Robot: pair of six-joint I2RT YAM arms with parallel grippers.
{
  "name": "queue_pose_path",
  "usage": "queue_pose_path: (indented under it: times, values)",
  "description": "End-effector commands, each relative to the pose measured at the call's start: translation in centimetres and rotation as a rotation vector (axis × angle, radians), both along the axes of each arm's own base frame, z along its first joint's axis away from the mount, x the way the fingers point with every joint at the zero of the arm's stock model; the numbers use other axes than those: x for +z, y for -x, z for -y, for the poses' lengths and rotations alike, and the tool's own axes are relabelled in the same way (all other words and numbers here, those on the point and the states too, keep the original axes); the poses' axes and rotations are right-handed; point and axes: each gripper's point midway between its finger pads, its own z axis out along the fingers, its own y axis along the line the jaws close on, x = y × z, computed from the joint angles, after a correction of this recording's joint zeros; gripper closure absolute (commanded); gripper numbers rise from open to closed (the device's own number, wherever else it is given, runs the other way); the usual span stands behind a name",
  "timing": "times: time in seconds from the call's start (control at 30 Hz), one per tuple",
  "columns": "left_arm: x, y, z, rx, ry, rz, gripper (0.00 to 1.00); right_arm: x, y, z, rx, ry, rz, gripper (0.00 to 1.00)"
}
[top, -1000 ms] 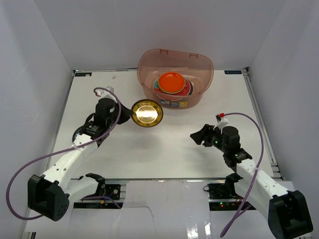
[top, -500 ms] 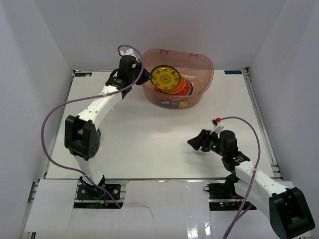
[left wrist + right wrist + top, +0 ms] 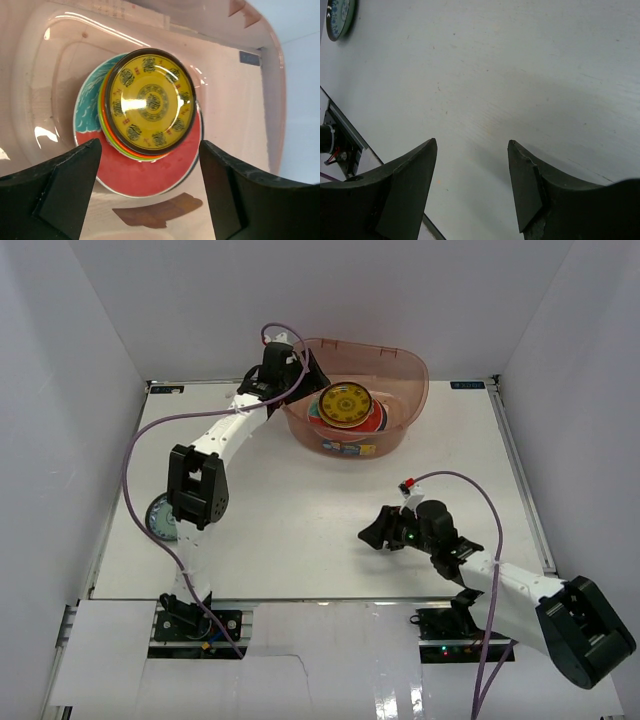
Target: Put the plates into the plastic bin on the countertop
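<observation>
Countertop (image 3: 300, 525) lies white, dark-edged — white walls (image 3: 80, 360) enclose it.

Left arm (image 3: 215, 435) extended, left tool (image 3: 303, 375) spread wide, right tool (image 3: 372, 538) parted, low

Three plain white walls are closing in the scene: a back wall (image 3: 330, 290), a left wall (image 3: 50, 420) and a right wall (image 3: 590, 390). They are enclosing the white countertop (image 3: 300, 530). Soft, even light is falling across everything, and a glossy white panel (image 3: 380, 690) in front is catching glare.
</observation>
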Motion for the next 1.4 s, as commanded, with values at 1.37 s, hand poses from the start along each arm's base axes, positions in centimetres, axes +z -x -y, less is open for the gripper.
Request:
queue_pose_path:
  times: [1.37]
  values:
    - [14.0, 35.4, -14.1, -0.107, 0.041, 0.448, 0.02, -4.3, -5.5, -43.4, 0.34, -0.015, -0.104, 0.47]
